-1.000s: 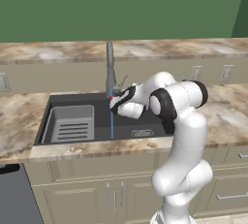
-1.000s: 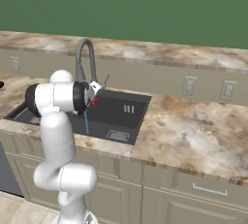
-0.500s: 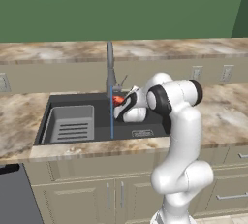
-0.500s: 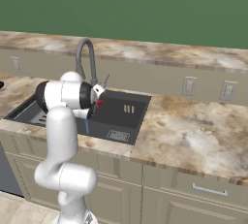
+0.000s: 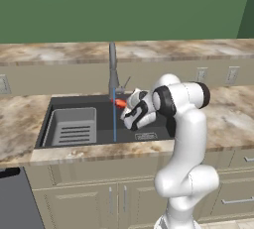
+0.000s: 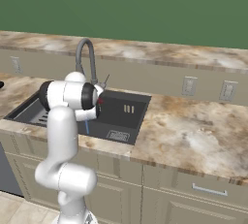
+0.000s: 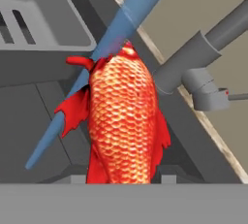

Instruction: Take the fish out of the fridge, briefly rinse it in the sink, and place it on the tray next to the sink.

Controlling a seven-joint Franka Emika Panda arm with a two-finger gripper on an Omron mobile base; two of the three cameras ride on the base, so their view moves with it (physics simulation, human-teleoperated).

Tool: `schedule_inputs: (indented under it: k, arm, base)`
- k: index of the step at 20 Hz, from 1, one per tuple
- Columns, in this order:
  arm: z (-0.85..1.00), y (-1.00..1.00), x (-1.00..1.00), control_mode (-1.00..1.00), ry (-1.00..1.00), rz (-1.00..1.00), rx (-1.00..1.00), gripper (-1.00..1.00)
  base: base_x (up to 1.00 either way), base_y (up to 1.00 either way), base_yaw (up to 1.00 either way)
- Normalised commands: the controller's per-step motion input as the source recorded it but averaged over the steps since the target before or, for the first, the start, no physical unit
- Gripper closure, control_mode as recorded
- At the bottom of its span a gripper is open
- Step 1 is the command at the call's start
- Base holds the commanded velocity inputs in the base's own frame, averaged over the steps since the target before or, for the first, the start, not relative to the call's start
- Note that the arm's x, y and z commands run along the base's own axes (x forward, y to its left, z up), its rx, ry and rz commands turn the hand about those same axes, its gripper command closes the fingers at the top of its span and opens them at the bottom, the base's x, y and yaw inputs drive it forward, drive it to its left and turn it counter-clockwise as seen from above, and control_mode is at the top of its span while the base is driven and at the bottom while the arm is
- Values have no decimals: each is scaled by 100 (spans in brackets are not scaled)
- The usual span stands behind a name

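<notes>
The red-orange fish (image 7: 123, 121) is held in my gripper (image 5: 126, 109), which is shut on it above the dark sink (image 5: 101, 111). In the hand view its scaled body reaches up from the bottom, with the blue water stream (image 7: 111, 48) running across its upper end. In the left base view the fish (image 5: 120, 103) sits right beside the stream (image 5: 114, 119) falling from the grey faucet (image 5: 113, 69). From the right base, just a red speck of the fish (image 6: 100, 101) shows by the hand, over the sink (image 6: 123, 116). The fridge and the tray are out of view.
A grey ribbed rack (image 5: 73, 126) lies in the left half of the basin. The faucet (image 6: 85, 56) stands at the back rim, its lever (image 7: 208, 94) close to the hand. Marble counter (image 5: 233, 109) stretches right of the sink. A dark appliance front (image 5: 12, 198) sits low left.
The hand has turned slightly and the elbow has shifted a little, keeping the fish at the water stream. The fish shows more clearly beside the stream now.
</notes>
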Motion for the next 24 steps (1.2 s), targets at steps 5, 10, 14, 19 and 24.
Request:
schedule_inputs:
  k: [5, 10, 14, 19, 24]
  arm:
    - [0, 43, 0, -100, 0, 0, 0, 100]
    - [0, 36, -20, -100, 0, 6, -2, 100]
    - [0, 4, -17, -100, 1, 3, 0, 100]
    - [0, -3, 2, -100, 0, -1, 0, 100]
    - [0, -14, 6, -100, -1, -9, 0, 100]
  base:
    - [0, 0, 0]
    - [0, 0, 0]
    - [0, 0, 0]
    - [0, 0, 0]
    - [0, 0, 0]
